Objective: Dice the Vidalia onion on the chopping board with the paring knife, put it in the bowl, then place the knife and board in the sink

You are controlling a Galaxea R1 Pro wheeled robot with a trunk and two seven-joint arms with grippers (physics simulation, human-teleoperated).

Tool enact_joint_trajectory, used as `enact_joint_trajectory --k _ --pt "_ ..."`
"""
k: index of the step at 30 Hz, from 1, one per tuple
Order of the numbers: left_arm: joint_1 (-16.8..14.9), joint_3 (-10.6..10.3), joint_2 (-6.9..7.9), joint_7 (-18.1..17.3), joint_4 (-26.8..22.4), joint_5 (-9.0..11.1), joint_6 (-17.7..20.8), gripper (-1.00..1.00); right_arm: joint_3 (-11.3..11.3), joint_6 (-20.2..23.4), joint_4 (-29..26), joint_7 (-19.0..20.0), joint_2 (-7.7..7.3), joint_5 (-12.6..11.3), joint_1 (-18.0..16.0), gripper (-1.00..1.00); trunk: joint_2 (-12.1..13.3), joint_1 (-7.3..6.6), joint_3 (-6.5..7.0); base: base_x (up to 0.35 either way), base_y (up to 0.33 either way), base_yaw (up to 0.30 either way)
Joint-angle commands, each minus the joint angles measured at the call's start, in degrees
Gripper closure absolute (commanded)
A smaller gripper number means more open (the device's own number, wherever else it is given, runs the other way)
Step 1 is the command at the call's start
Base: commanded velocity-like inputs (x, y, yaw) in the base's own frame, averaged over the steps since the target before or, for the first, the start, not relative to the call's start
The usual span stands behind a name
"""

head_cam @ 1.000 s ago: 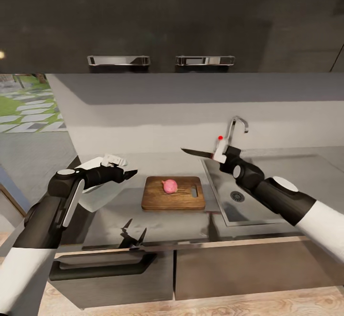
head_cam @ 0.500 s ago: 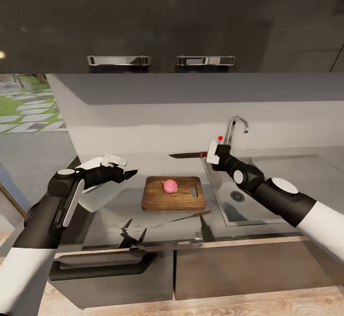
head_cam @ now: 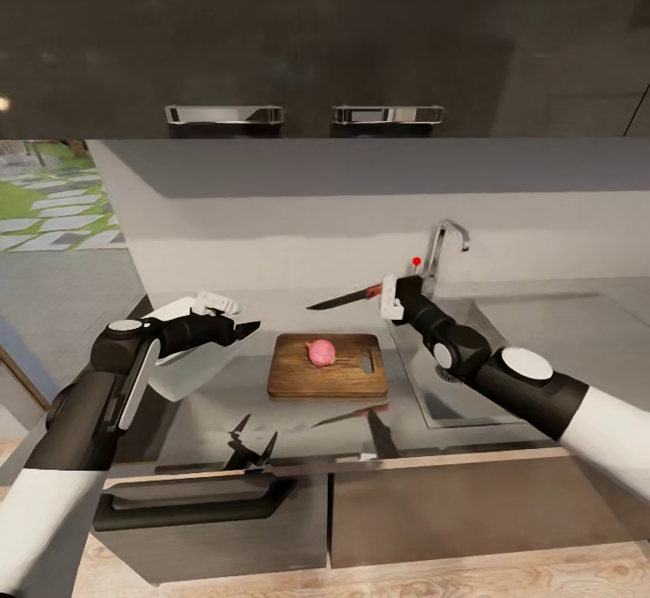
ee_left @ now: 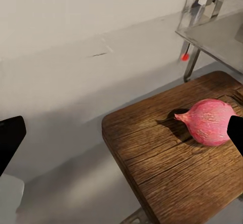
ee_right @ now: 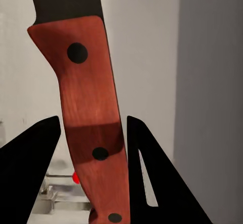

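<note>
I have the right tool closed on the knife, its two fingers pressed against either side of the reddish handle. The knife hangs in the air above the far edge of the board, blade pointing away from the sink and tilted slightly down toward its tip. There is clear air between the blade and the board beneath it.

The onion sits on the board, a little toward the far edge, apart from the slot-shaped handle hole, which lies at the end of the board nearest the sink. The board lies flat on the table, its sink-side end just beside the sink's rim. Bare table runs between the board's near edge and the table's front edge.

My left tool hovers above the table on the side of the board away from the sink, its tips pointing toward the board. In the left wrist view its fingertips stand wide apart with nothing between them, so it is open and holding nothing. Open table lies between it and the board's end. The bowl sits on the table farther out on that same side, partly hidden under my left arm.

The tap with its red knob stands at the sink's back edge, just behind my right wrist.
</note>
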Motion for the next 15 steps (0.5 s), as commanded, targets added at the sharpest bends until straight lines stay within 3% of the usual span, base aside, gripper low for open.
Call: enact_joint_trajectory --k 1,5,8,15 --pt "-0.05 -0.05 0.03 -0.15 -0.06 0.00 0.34 -1.00 0.94 0.45 -0.10 -0.09 -0.05 0.61 -0.11 1.00 -0.06 0.01 -0.08 0.000 0.000 0.000" --pt "-0.05 -0.06 0.03 -0.16 -0.06 -0.01 0.34 -1.00 1.77 0.18 -0.10 -0.08 -0.05 0.61 -0.11 1.00 -0.06 0.01 -0.08 0.000 0.000 0.000" --pt "-0.05 -0.07 0.03 -0.15 -0.06 -0.01 0.34 -1.00 2.73 -4.89 0.03 0.36 -0.05 0.60 -0.11 1.00 -0.06 0.01 -0.08 0.000 0.000 0.000" --pt "-0.05 -0.07 0.03 -0.16 -0.06 0.01 0.34 -1.00 3.49 -6.30 0.07 0.63 -0.05 0.61 -0.11 1.00 -0.06 0.01 -0.08 0.000 0.000 0.000"
